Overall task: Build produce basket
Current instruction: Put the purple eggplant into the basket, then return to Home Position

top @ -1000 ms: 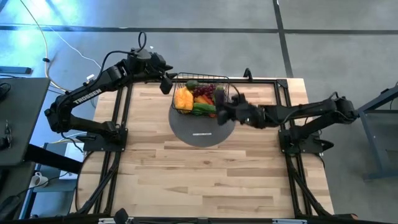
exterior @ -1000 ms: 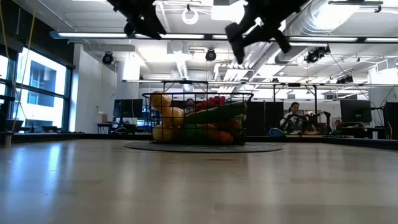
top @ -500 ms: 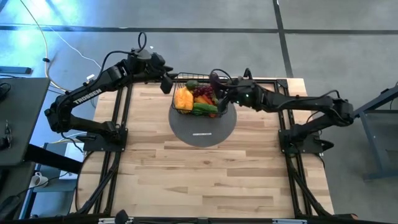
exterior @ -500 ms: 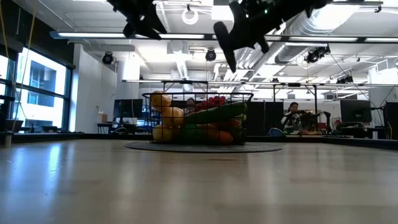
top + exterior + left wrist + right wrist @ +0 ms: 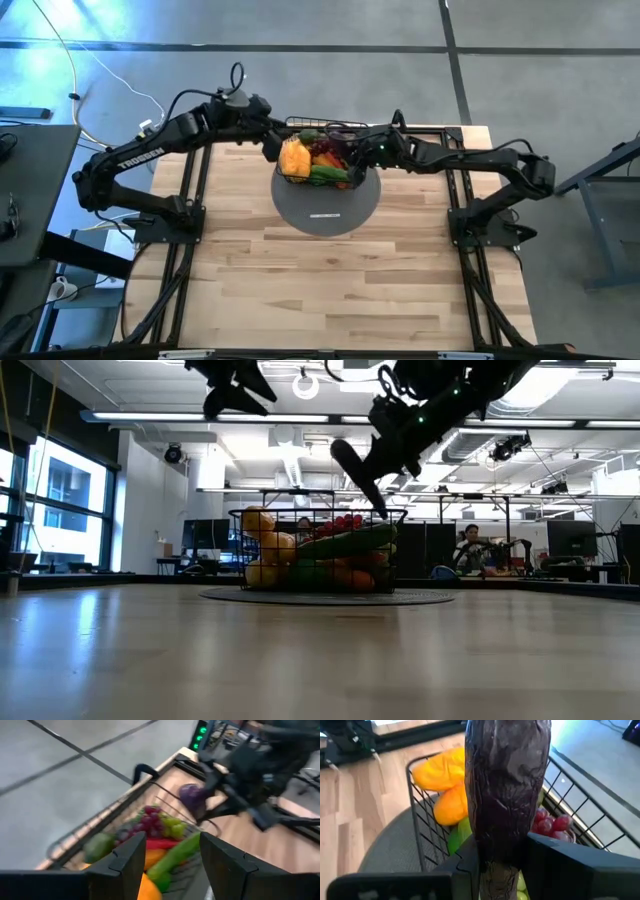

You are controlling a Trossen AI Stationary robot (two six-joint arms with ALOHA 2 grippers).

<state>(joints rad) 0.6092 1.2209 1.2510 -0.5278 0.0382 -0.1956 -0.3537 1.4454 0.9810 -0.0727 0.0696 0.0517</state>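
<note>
The right gripper (image 5: 352,468) is hanging over the small black wire-mesh basket (image 5: 318,152), its fingers (image 5: 555,865) clenched around a dark purple, glossy, elongated toy eggplant (image 5: 506,790); the step in hand looks like the placing of this piece; the basket is sitting on a grey round mat (image 5: 325,208) toward the far edge of the pale wooden counter (image 5: 330,280), already holding yellow-orange fruit (image 5: 294,158), red grapes (image 5: 326,150) and a long green cucumber (image 5: 350,540); the eggplant is pointing down toward the rim, not yet inside; the next move probably calls for lowering it into a gap among the produce before releasing; the left gripper (image 5: 270,142) is moving just beside the basket's left end, fingers (image 5: 127,862) parted and grasping nothing.
</note>
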